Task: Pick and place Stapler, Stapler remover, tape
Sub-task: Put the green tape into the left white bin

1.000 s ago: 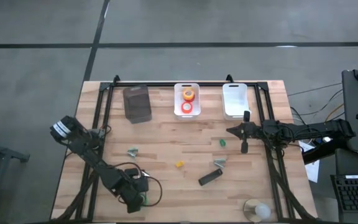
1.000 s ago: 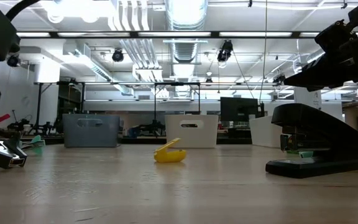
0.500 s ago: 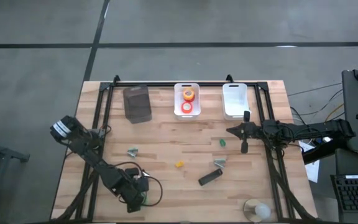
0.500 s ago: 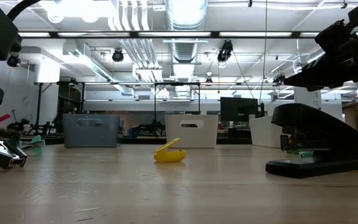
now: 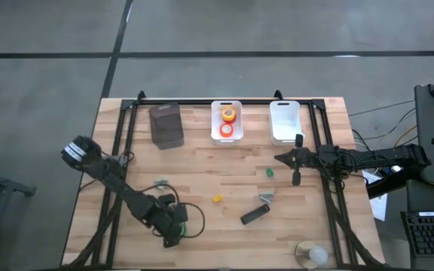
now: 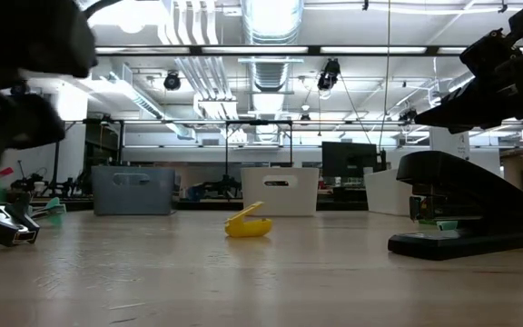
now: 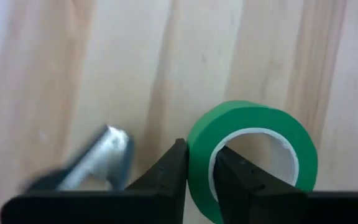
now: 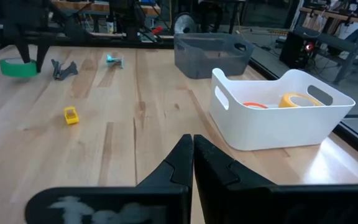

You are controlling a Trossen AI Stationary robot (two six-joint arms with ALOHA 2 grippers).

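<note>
A green tape roll (image 7: 253, 146) sits in my left gripper (image 7: 199, 155), near the table's front left (image 5: 173, 230); in the right wrist view the tape (image 8: 14, 66) hangs level under the left fingers. The black stapler (image 5: 254, 214) lies flat at the front right, also seen in the low view (image 6: 461, 207). One silvery staple remover (image 5: 160, 183) lies far of my left gripper, a second (image 5: 266, 196) beside the stapler. My right gripper (image 5: 279, 158) hovers shut at mid-right, touching nothing. My left gripper pinches the wall of the green tape ring (image 7: 199, 177), one finger inside the open centre (image 7: 232, 177) and one outside (image 7: 169, 171). The fingers come from above, pointing down. The ring lies level under them and seems lifted a little clear of the table.
At the far edge stand a grey bin (image 5: 166, 124), a white bin (image 5: 214, 120) holding orange and red tape rolls, and a second white bin (image 5: 285, 120). A green bit (image 5: 269, 172) and a yellow bit (image 5: 217, 199) lie mid-table. A pale round thing (image 5: 311, 254) sits at the front right.
My left gripper has moved a little toward the table's right and far edges, carrying the green tape with it. The tape now shows as a green blur at the left edge of the low view, where it did not show before.
</note>
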